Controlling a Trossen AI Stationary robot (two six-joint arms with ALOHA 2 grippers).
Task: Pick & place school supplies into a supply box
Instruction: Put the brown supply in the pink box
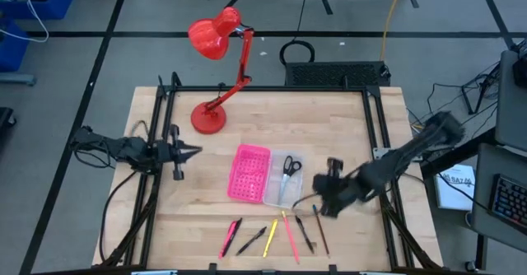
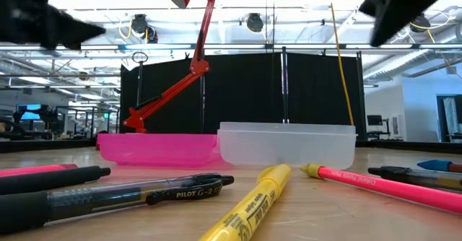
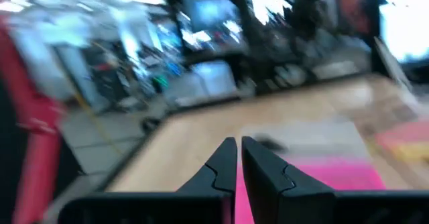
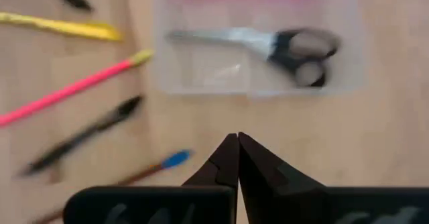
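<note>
The supply box lies open mid-table: a pink perforated half (image 1: pixel 249 173) joined to a clear tray (image 1: pixel 276 194). Small dark-handled scissors (image 4: pixel 295 49) lie flat in the tray. Several pens and pencils lie loose on the wood near the front edge, among them a pink one (image 1: pixel 230 236), a yellow one (image 1: pixel 270 236) and a brown one (image 1: pixel 321 230). My right gripper (image 1: pixel 321 194) hangs shut above bare table just right of the tray, slanting down toward it, holding nothing. My left gripper (image 1: pixel 193 151) points level toward the box from the table's left, with a narrow slit between its fingers (image 3: pixel 228 160).
A red desk lamp stands with its base (image 1: pixel 207 118) at the back left of the table and its head (image 1: pixel 214 36) beyond the far edge. Bare wood lies between the box and the row of pens. A black frame (image 1: pixel 375 127) runs along the table's sides.
</note>
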